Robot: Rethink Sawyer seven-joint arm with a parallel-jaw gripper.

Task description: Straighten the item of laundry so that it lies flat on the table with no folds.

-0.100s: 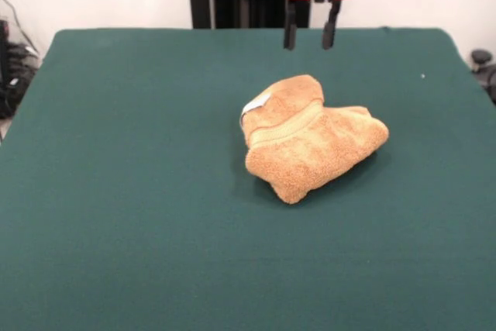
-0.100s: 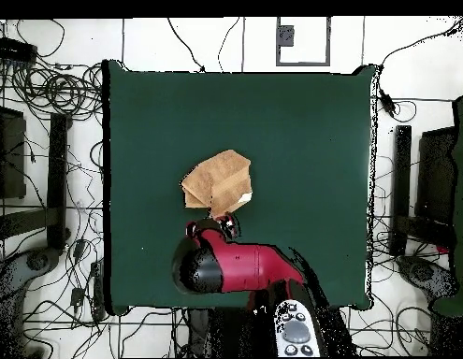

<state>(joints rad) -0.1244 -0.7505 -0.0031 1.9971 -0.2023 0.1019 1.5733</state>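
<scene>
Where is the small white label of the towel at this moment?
In the front view, the white label sits at the upper left edge of the bunched towel, below and left of the open gripper.

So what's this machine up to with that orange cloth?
A red robot arm is meant to spread the small orange-tan towel flat on the green table. Right now the towel sits bunched and folded over itself near the middle, its white label showing at one edge. The claw hangs open above the table on the far side of the towel, not touching it. So the towel is not flat yet.
</scene>
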